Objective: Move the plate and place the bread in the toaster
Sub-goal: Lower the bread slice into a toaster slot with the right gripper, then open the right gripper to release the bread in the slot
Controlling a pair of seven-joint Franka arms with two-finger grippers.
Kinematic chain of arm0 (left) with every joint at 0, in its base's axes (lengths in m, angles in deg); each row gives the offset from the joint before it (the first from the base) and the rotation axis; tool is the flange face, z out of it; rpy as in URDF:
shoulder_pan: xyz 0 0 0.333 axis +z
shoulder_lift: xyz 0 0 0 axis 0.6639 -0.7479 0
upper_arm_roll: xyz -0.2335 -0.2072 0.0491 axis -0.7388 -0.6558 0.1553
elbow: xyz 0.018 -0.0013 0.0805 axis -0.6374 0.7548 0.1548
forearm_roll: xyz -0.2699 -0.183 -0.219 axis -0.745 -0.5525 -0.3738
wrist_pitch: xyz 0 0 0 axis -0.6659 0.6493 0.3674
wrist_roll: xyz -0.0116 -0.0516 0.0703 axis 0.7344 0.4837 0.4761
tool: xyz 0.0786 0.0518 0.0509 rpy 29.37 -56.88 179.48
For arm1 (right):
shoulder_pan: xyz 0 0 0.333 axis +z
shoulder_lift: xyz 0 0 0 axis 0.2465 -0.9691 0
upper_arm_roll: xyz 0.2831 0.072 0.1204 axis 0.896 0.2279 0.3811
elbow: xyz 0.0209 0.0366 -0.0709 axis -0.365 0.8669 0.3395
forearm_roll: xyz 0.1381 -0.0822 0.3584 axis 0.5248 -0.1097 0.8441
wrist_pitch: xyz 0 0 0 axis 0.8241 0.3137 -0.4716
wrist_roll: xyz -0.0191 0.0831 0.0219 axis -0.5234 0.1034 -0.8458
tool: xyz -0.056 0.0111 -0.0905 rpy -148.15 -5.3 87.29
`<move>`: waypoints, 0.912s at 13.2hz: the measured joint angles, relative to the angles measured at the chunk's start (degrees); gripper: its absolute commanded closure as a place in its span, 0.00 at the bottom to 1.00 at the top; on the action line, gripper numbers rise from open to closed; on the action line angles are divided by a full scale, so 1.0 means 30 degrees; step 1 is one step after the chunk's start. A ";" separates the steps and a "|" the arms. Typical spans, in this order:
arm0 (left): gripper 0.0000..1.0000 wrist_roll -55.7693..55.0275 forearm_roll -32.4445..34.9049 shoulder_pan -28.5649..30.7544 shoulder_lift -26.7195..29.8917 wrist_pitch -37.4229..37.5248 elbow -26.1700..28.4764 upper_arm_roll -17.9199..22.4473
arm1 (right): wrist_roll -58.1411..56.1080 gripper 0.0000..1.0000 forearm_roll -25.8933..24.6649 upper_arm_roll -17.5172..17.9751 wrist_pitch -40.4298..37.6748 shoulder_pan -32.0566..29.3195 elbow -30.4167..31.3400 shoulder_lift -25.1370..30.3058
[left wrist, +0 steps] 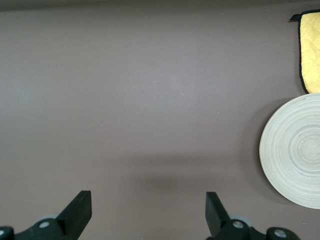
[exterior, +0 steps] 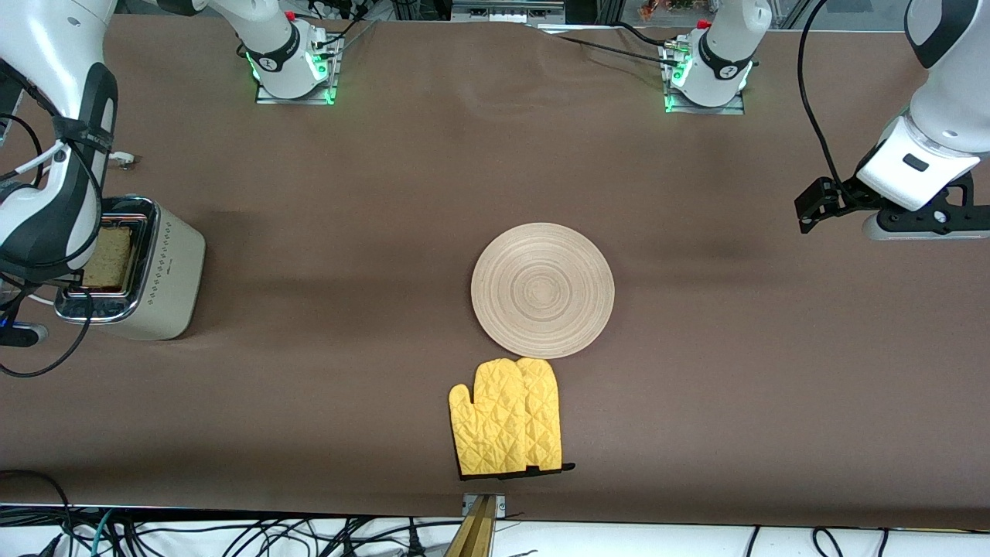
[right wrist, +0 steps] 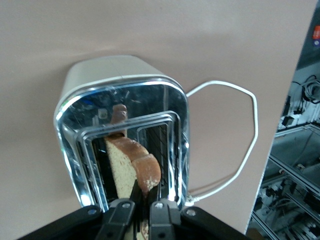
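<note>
The table (exterior: pixel 387 193) carries everything, and the toaster (exterior: pixel 155 271) stands at the right arm's end of it. The plate (exterior: pixel 542 289) lies bare near the middle, just touching the mitt (exterior: pixel 506 416), which is nearer to the front camera.

The bread (right wrist: pixel 131 162) is upright in one slot of the toaster, with its long edge along the slot and its crust still above the chrome top. The right gripper (right wrist: pixel 142 212) is directly over it, its fingers closed on the upper edge of the slice. So the slot is straight below the hand, and I judge that the coming move is only a release, perhaps after a little more lowering.

The left gripper (left wrist: pixel 148 210) hovers over bare table at the left arm's end, jaws wide apart and holding nothing; this arm waits. The plate lies toward the middle from it.
</note>
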 measured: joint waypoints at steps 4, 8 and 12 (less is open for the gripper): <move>0.00 0.0000 0.0000 0.0000 0.0000 0.0000 0.0000 -0.0001 | 0.0015 0.00 0.1267 0.0078 0.0370 0.0013 0.0101 -0.0580; 0.00 0.0000 0.0000 -0.0001 0.0000 0.0000 0.0000 -0.0003 | -0.0196 0.00 0.1622 0.0065 0.0638 0.0004 0.0089 -0.0830; 0.00 0.0000 -0.0001 -0.0001 -0.0001 0.0000 0.0000 -0.0004 | -0.1394 0.00 0.2300 -0.0114 0.0635 0.0000 -0.0209 0.0486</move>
